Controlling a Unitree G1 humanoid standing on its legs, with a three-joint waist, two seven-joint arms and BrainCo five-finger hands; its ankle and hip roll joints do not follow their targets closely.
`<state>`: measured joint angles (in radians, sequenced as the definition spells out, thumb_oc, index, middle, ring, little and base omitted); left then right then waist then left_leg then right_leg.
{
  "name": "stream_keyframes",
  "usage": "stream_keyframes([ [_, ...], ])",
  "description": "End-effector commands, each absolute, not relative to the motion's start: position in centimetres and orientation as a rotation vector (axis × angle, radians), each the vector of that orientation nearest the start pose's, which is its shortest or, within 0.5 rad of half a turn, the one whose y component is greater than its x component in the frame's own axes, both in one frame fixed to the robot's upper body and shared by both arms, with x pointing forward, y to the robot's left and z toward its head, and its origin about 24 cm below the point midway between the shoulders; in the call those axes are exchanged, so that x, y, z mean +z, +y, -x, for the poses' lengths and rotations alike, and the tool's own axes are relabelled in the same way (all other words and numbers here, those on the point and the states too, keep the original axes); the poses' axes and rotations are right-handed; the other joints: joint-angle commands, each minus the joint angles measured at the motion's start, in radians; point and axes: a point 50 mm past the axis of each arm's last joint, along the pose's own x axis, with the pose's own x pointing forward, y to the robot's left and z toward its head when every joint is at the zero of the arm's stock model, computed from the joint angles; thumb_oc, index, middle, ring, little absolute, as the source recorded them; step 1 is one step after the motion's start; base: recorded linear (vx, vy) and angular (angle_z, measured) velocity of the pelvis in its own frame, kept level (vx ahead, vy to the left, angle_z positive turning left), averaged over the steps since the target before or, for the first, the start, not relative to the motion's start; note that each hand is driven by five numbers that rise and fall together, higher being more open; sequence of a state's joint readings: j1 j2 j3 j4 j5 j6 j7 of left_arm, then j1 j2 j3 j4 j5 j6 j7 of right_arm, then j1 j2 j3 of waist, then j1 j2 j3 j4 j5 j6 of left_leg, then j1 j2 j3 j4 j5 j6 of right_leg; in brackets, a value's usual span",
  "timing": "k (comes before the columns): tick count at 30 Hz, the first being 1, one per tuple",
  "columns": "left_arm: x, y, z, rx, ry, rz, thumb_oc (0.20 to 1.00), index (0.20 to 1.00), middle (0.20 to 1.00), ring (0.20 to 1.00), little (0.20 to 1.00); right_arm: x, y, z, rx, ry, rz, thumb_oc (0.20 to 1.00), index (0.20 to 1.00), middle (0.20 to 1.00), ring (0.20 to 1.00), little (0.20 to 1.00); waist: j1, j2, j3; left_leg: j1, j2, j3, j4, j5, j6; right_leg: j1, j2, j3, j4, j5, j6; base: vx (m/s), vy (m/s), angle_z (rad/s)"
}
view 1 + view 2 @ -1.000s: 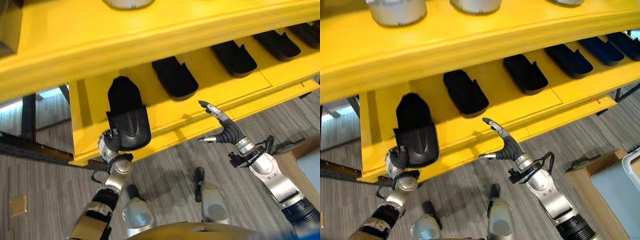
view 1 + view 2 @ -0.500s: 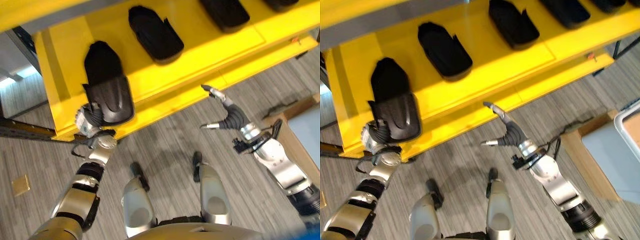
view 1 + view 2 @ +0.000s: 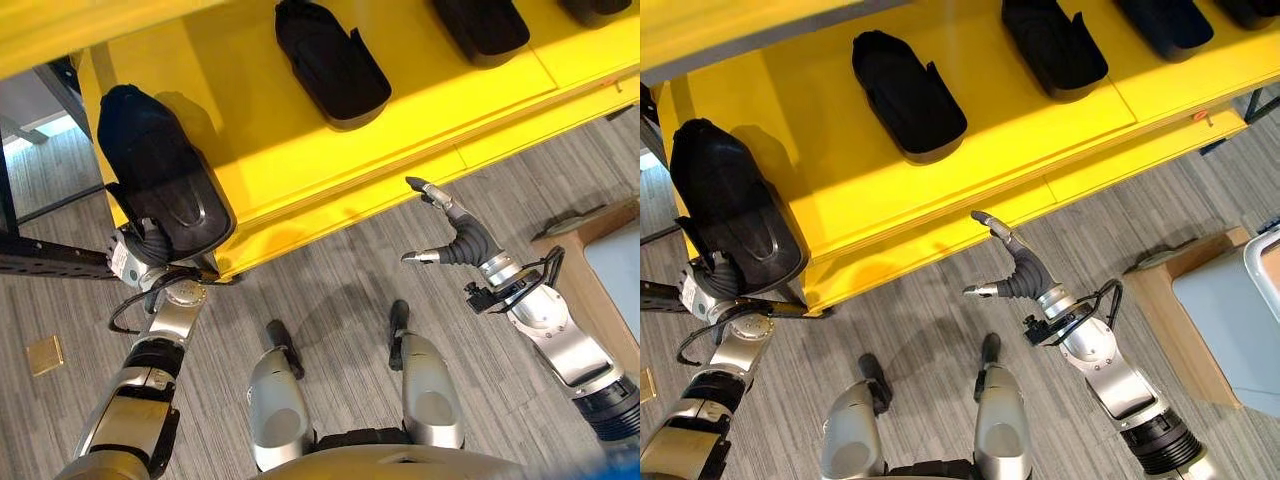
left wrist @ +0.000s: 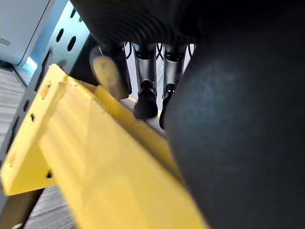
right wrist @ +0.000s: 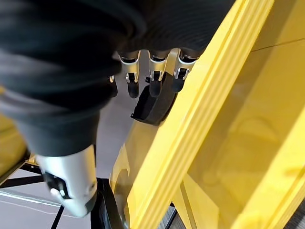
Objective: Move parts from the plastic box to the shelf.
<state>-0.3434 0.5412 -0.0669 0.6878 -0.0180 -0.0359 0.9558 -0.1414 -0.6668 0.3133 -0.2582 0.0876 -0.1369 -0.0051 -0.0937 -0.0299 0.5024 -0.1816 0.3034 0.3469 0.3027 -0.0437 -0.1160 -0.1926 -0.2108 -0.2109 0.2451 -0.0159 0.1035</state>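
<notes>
At the left end of the yellow shelf [image 3: 300, 170] in the left eye view, you see your left robot hand [image 3: 150, 255] curled under the near end of a black part [image 3: 155, 175] whose near end juts past the shelf's front edge. Several more black parts [image 3: 330, 62] lie further right on the same shelf, well apart from the first. Your right robot hand [image 3: 455, 240] hangs over the grey floor [image 3: 330, 280] just in front of the shelf edge, fingers spread wide and holding nothing.

In the right eye view, a cardboard box [image 3: 1170, 320] sits on the floor to the right.

In the left wrist view, your fingers [image 4: 145, 100] reach down beside the dark curved part, between it and the yellow edge.

In the right wrist view, your fingers [image 5: 155, 78] point out loosely alongside the yellow rail.
</notes>
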Motion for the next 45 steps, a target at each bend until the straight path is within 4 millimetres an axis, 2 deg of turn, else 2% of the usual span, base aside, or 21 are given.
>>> stream_keyframes([
  [1, 9.1, 35.2, -26.6, 1.143, -0.164, -0.709, 0.2, 0.2, 0.2, 0.2, 0.2, 14.9, -15.6, -24.1, 0.393, -0.509, 0.491, 1.0, 1.0, 1.0, 1.0, 1.0, 0.03, -0.013, -0.088, 0.016, 0.006, -0.015, 0.029, -0.002, 0.0, 0.006, -0.089, 0.024, 0.067, -0.05, 0.096, 0.06, 0.008, 0.03],
  [3, 9.8, 35.0, -26.4, 1.12, -0.216, -0.732, 0.2, 0.2, 0.2, 0.2, 0.2, 14.8, -15.8, -24.1, 0.397, -0.499, 0.492, 1.0, 1.0, 1.0, 1.0, 1.0, 0.032, -0.009, -0.094, 0.029, 0.002, -0.015, 0.018, 0.0, 0.0, 0.016, -0.091, 0.02, 0.065, -0.054, 0.096, 0.08, 0.019, 0.06],
  [4, 11.4, 35.0, -26.5, 1.093, -0.278, -0.744, 0.2, 0.2, 0.2, 0.2, 0.2, 14.7, -16.1, -24.0, 0.403, -0.488, 0.496, 1.0, 1.0, 1.0, 1.0, 1.0, 0.034, -0.002, -0.109, 0.043, -0.003, -0.015, 0.001, 0.004, -0.001, 0.029, -0.092, 0.015, 0.057, -0.055, 0.095, 0.1, 0.027, 0.05],
  [8, 13.1, 34.8, -26.6, 1.068, -0.361, -0.795, 0.2, 0.2, 0.2, 0.2, 0.2, 14.6, -16.2, -24.0, 0.416, -0.471, 0.491, 1.0, 1.0, 1.0, 1.0, 1.0, 0.031, 0.004, -0.13, 0.066, -0.008, -0.012, -0.014, 0.005, -0.002, 0.05, -0.092, 0.011, 0.046, -0.057, 0.095, 0.1, 0.013, 0.05],
  [16, 16.1, 34.4, -27.6, 1.024, -0.426, -0.843, 0.2, 0.2, 0.2, 0.2, 0.2, 13.8, -16.2, -24.1, 0.461, -0.405, 0.496, 1.0, 1.0, 1.0, 1.0, 1.0, 0.018, 0.023, -0.183, 0.118, -0.015, -0.004, -0.03, -0.006, -0.002, 0.097, -0.094, 0.006, 0.039, -0.071, 0.094, 0.12, 0.021, 0.01],
  [24, 15.4, 36.2, -28.6, 1.044, -0.235, -0.852, 0.2, 0.2, 0.2, 0.2, 0.2, 13.4, -16.0, -24.3, 0.497, -0.365, 0.513, 1.0, 1.0, 1.0, 1.0, 1.0, -0.005, 0.032, -0.196, 0.133, -0.014, 0.008, -0.021, -0.016, -0.001, 0.105, -0.093, 0.02, 0.042, -0.076, 0.096, 0.06, 0.034, -0.01],
  [27, 14.4, 36.6, -29.2, 1.027, -0.147, -0.806, 0.2, 0.2, 0.2, 0.2, 0.2, 13.5, -15.8, -24.4, 0.507, -0.367, 0.524, 1.0, 1.0, 1.0, 1.0, 1.0, -0.016, 0.031, -0.186, 0.122, -0.009, 0.014, -0.004, -0.021, 0.0, 0.088, -0.093, 0.032, 0.058, -0.078, 0.096, -0.02, 0.055, -0.06],
  [28, 13.7, 36.2, -30.2, 1.038, -0.105, -0.765, 0.2, 0.2, 0.2, 0.2, 0.2, 14.1, -15.5, -24.8, 0.506, -0.389, 0.537, 1.0, 1.0, 1.0, 1.0, 1.0, -0.026, 0.023, -0.158, 0.082, 0.0, 0.014, 0.028, -0.027, 0.0, 0.046, -0.093, 0.051, 0.085, -0.079, 0.097, -0.11, 0.066, -0.1],
  [35, 14.4, 35.0, -31.7, 1.044, -0.114, -0.742, 0.2, 0.2, 0.2, 0.2, 0.2, 15.2, -15.1, -25.7, 0.473, -0.45, 0.549, 1.0, 1.0, 1.0, 1.0, 1.0, -0.027, -0.006, -0.093, -0.008, 0.021, 0.007, 0.086, -0.032, -0.002, -0.04, -0.088, 0.072, 0.128, -0.075, 0.096, -0.12, 0.003, -0.07],
  [45, 15.7, 34.4, -32.5, 1.095, -0.168, -0.678, 0.2, 0.2, 0.2, 0.2, 0.2, 15.8, -14.8, -26.0, 0.436, -0.493, 0.536, 1.0, 1.0, 1.0, 1.0, 1.0, -0.029, -0.049, -0.04, -0.088, 0.048, -0.002, 0.149, -0.043, -0.011, -0.104, -0.073, 0.076, 0.166, -0.074, 0.096, -0.05, -0.022, -0.02],
])
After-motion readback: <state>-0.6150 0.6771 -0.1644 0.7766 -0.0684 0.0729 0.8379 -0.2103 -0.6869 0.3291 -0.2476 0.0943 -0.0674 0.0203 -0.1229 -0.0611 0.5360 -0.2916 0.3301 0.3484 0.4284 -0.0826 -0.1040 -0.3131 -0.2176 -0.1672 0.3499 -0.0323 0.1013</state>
